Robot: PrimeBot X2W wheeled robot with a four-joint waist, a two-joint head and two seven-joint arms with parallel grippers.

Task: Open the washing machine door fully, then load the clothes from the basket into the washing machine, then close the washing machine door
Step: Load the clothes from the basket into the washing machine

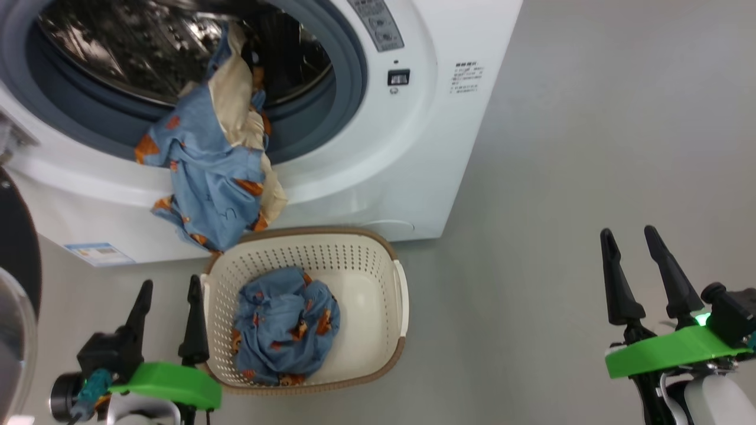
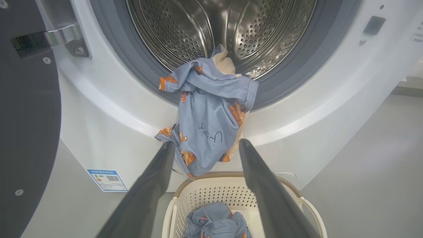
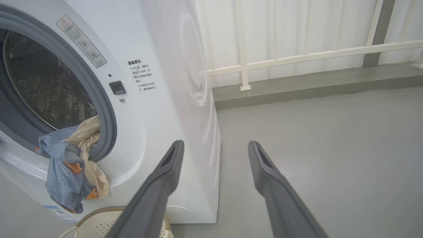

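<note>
Left gripper [image 1: 169, 282] is held empty, fingers apart, moving just left of the basket [image 1: 366, 254] and aimed at the machine front, probably staged for the next pick. Right gripper [image 1: 627, 230] is also spread and empty, held well off to the right over bare floor [image 1: 561, 177], out of the loading path. One blue printed garment [image 1: 286, 321] is bunched in the basket. A blue-and-cream bundle [image 1: 207, 177] is draped over the grey gasket [image 1: 348, 77]: upper part is lodged in the drum [image 2: 214, 29], lower part is hung down the washing machine [image 1: 413, 147] front to the basket rim. Washing machine door [image 1: 18, 236] is swung open at left. The bundle needs to be pushed fully in, or it would be trapped by the door.
</note>
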